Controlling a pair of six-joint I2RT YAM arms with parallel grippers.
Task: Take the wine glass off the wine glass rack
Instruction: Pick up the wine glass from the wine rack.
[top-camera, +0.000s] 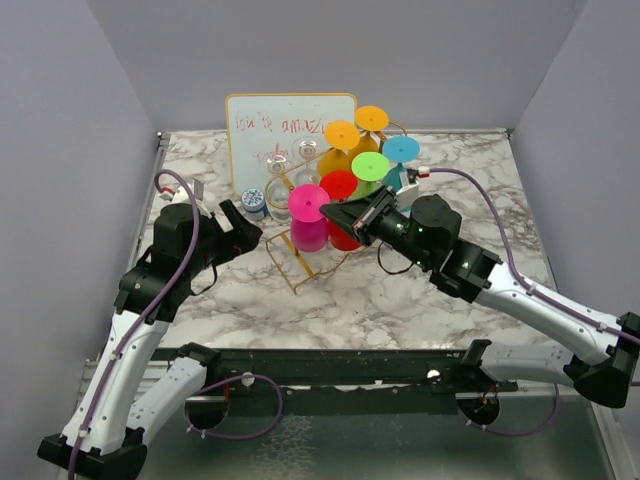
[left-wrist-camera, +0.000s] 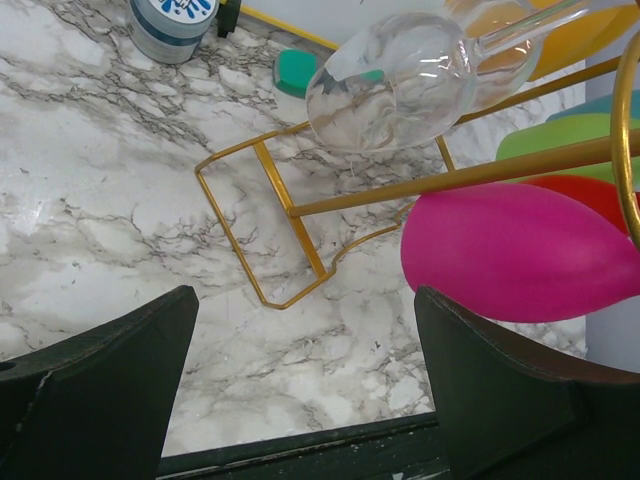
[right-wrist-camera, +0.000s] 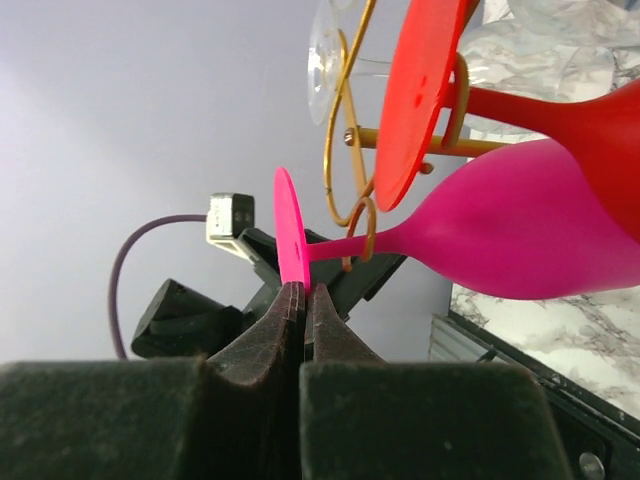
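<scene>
Right gripper: my fingers are pressed together on the lower edge of the flat foot of the pink wine glass, the disc pinched between the tips. The overhead view shows this gripper reaching in from the right, level with the pink foot.

Pink wine glass: on the wine glass rack, at its near left side, bowl hanging low. In the right wrist view its stem passes through a curled gold loop of the rack. A red glass hangs right behind it.

Left gripper: released, fingers set wide apart and holding nothing. It hangs over the marble table, just left of the rack's base rails, apart from the wire. The pink bowl lies to its upper right, a clear glass above that.

A whiteboard stands behind the rack; a small jar sits to its left.
</scene>
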